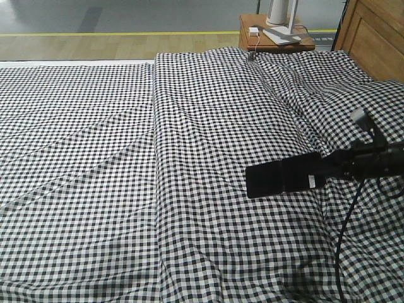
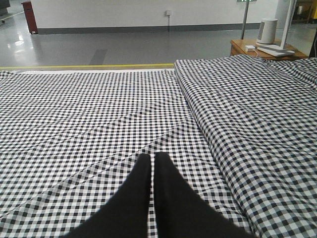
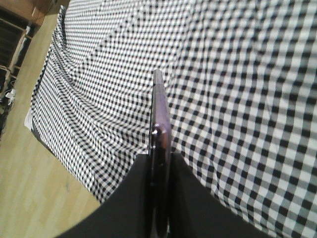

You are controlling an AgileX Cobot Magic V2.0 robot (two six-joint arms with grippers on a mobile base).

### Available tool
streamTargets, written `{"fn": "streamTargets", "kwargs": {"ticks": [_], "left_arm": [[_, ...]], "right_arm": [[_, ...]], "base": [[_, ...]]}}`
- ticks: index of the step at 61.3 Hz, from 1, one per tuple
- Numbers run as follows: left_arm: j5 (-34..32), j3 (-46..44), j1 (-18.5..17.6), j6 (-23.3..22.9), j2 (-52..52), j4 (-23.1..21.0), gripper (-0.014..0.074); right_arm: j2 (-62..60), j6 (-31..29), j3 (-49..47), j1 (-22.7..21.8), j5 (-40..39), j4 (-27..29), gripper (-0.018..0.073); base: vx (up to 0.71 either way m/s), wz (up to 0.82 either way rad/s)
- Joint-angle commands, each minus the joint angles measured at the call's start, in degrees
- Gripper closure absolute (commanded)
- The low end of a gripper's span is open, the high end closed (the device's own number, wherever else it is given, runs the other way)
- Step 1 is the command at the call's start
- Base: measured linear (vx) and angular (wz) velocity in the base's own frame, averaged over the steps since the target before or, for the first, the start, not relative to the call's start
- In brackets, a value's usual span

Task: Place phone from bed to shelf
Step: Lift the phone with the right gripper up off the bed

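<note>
as it hangs over the bed (image 1: 95,158), the right end effector (image 3: 159,158) pinches the phone (image 1: 273,179) edgewise.

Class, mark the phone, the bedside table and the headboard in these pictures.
phone (image 1: 281,178): front-facing view, middle of its black face.
bedside table (image 1: 281,46): front-facing view, front edge of its top.
headboard (image 1: 372,38): front-facing view, brown wooden panel.

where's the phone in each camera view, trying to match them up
Exterior front-facing: the phone is right of centre, a flat black rectangle held over the bed.
Left wrist-mounted: not in it; only the bed and the shut left gripper show.
Right wrist-mounted: centre, seen edge-on, clamped in the right gripper.
Shared landmark: the bed's black-and-white check cover, which fills much of all three views.
</note>
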Motion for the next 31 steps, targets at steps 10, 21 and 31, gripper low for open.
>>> {"fn": "streamTargets", "kwargs": {"ticks": [10, 21, 31], "left_arm": [[-3.9, 0.2, -0.3, -0.2, -0.4, -0.5, 0.0596], [-3.9, 0.2, -0.3, -0.2, -0.4, -0.5, 0.0596], [-3.9, 0.2, -0.3, -0.2, -0.4, -0.5, 0.0596]], "right_arm": [[-12.6, 1.7, -0.9, 1.9, 8.1, 2.1, 0.0561], [-18.0, 2.4, -0.9, 8.3, 8.1, -0.1, 0.0561], [-21.6, 2.9, -0.9, 14.2, 8.1, 0.7, 0.0561]], "base": [[0.0, 0.0], [0.0, 0.0], [0.0, 0.0]]}}
